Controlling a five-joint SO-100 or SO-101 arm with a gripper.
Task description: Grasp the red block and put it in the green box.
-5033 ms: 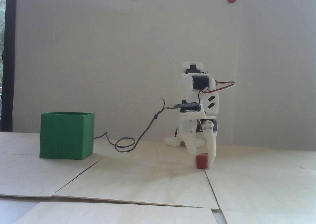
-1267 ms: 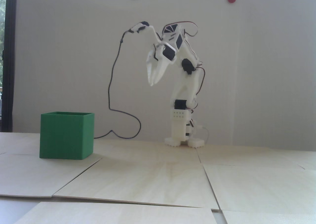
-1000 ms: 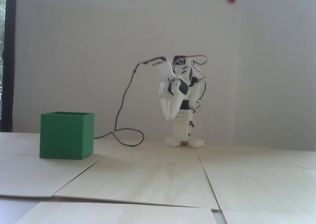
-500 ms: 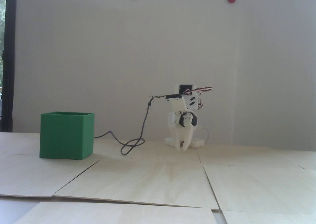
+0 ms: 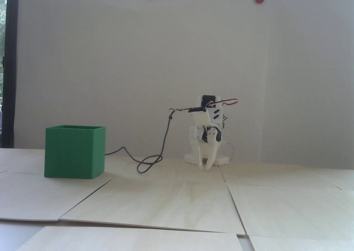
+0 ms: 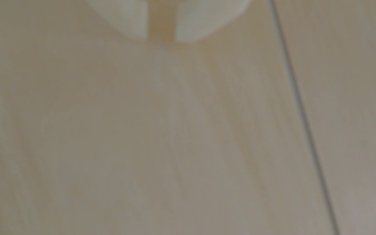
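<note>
Green box, cube-shaped, open-topped, upright on pale wooden boards (left in the fixed view), faint ridges.

White wall (daylit), pale wooden panels

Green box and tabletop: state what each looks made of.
The green box looks like thin matte plastic, probably 3D-printed: faint vertical ridges, no gloss. The tabletop appears to be pale, unvarnished plywood sheets: visible grain, thin edges and seams between sheets.
</note>
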